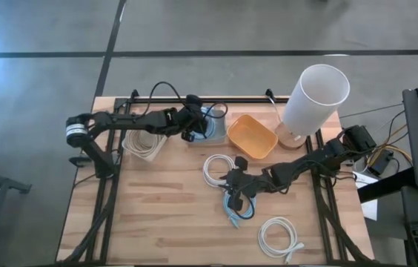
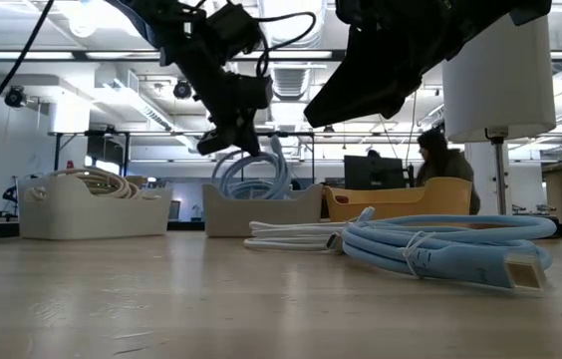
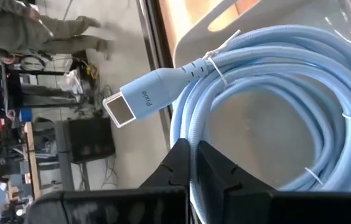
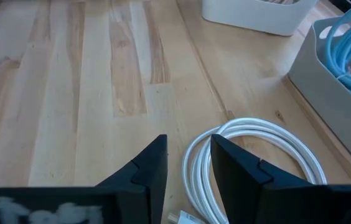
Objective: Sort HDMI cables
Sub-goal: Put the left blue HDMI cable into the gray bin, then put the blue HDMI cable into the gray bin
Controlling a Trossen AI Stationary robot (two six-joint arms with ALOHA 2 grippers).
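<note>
My left gripper [image 3: 195,163] is clamped on a strand of a light blue coiled HDMI cable [image 3: 275,106], holding it over the grey plastic bin [image 1: 207,134] at the back edge of the wooden table [image 1: 157,215], middle of three containers. My right gripper [image 4: 188,168] hovers near the table's centre with its fingers parted and nothing between them, close to a white coiled cable [image 4: 256,149]; whether they are closing I cannot tell.

Outward from there: a second light blue coil [image 1: 237,208] lies just in front of the right gripper, another white coil [image 1: 278,236] sits near the front right corner, the white bin [image 1: 144,146] at back left holds beige coils, and the orange bin [image 1: 252,136] stands beside a tall white cylinder [image 1: 313,100].

Assessment: these coils look light, pliant and tie-bound, so they should lift as one loop. Take hold across the bundled strands near a tie, not on the stiff plug [image 3: 147,102], which may swing and catch a bin rim.
</note>
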